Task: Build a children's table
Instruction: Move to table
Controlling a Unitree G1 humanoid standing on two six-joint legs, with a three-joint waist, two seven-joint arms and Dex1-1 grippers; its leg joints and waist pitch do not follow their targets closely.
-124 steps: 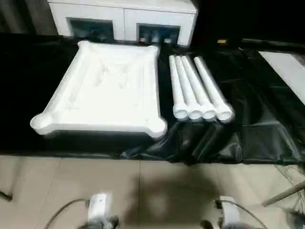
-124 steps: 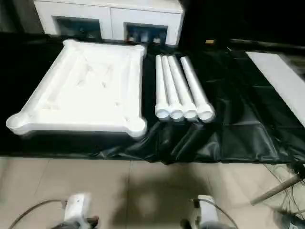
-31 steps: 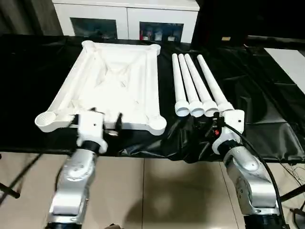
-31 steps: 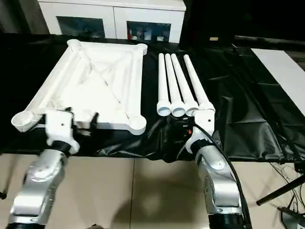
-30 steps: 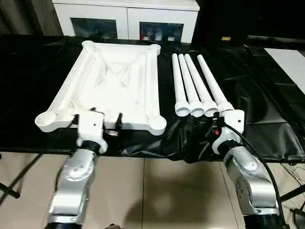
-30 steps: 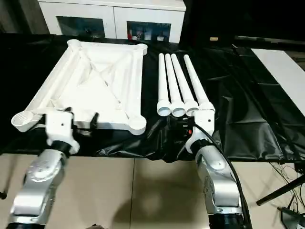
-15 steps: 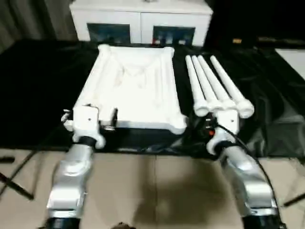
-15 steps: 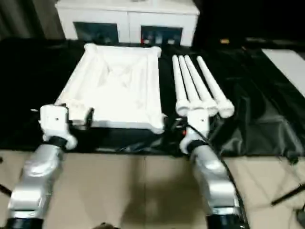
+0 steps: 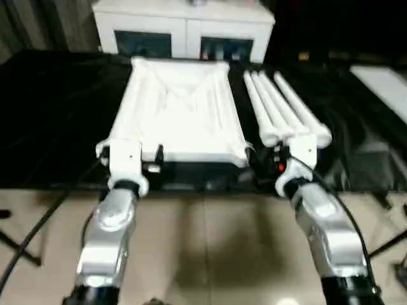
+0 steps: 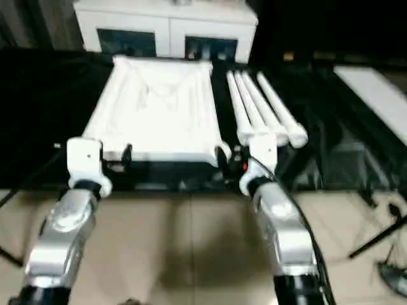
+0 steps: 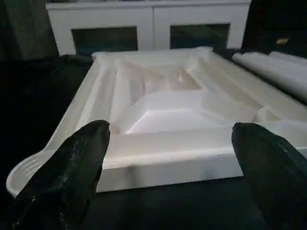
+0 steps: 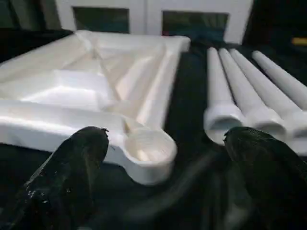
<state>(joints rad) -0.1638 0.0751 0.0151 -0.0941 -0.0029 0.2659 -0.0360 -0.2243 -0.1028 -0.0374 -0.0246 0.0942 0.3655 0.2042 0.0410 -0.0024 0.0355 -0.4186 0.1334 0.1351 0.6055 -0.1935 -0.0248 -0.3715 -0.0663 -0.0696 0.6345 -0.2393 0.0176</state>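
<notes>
Tabletop [image 9: 178,114] is lying ribs-up; both grippers, left gripper [image 9: 135,155] and right gripper [image 9: 285,154], are hovering wide open and empty, so seat a leg [image 12: 221,100] squarely in the nearest corner socket [image 12: 149,147].

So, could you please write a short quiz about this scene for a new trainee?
1. True or false: the tabletop lies with its ribbed underside facing up.
2. How many legs lie beside the tabletop on the black sheet?
3. What does the right pincer hold? A) a leg B) a tabletop corner C) nothing

Key
1. True; the ribs and the round corner socket show from above.
2. Four, side by side, on the robot's right of the tabletop.
3. C; it is open, as is the left pincer, which faces the tabletop's near edge.
</notes>
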